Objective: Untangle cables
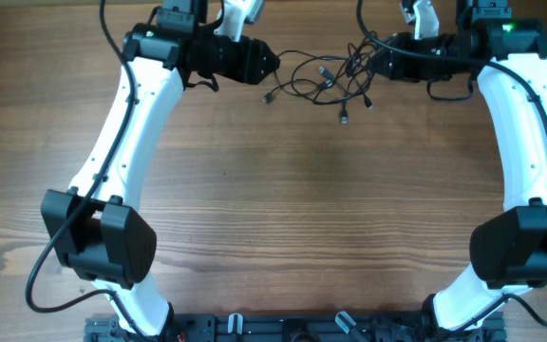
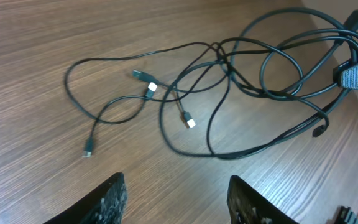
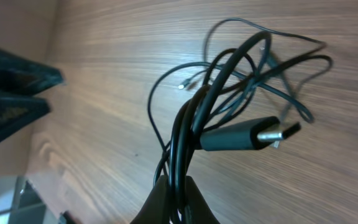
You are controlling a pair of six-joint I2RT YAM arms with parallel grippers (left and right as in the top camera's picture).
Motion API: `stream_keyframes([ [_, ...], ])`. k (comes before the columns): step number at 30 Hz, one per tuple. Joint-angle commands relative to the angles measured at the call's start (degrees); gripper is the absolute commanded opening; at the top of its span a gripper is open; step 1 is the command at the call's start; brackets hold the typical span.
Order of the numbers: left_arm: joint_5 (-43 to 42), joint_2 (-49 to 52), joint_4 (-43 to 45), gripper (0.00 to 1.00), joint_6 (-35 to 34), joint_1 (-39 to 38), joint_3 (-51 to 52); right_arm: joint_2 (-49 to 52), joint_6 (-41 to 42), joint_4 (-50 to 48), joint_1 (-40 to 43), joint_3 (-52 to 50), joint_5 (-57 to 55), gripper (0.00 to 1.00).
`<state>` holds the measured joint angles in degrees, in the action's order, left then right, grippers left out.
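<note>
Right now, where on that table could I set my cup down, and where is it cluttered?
The widest bare patch is the table's middle, between the left arm and right arm, on the near side of the cables. The far edge is crowded: the cables hang over it between the left gripper and the right gripper, which pinches them.

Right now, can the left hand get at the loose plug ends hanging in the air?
Probably yes. The left hand is open and empty, and the plug ends hang in the air just ahead of it, nothing between.

Wooden table, tangled black cables held over it
</note>
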<state>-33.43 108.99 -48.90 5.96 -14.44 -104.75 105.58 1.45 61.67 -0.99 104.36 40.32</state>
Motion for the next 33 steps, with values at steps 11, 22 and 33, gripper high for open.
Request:
stream_keyframes([
  [11, -1.7, 6.9, 0.6, 0.57, 1.3, -3.7, -0.1, -7.1, -4.3, -0.8, -0.2, 0.2, 8.1, 0.05],
  [22, -6.0, 7.0, 5.0, 0.51, 0.3, -3.8, -0.2, -7.6, -4.5, -0.1, -0.2, 0.2, 9.9, 0.05],
  [33, -2.6, 7.1, 6.5, 0.34, -1.8, -6.8, -0.1, -7.6, -4.5, -0.1, -1.1, 0.2, 11.1, 0.05],
])
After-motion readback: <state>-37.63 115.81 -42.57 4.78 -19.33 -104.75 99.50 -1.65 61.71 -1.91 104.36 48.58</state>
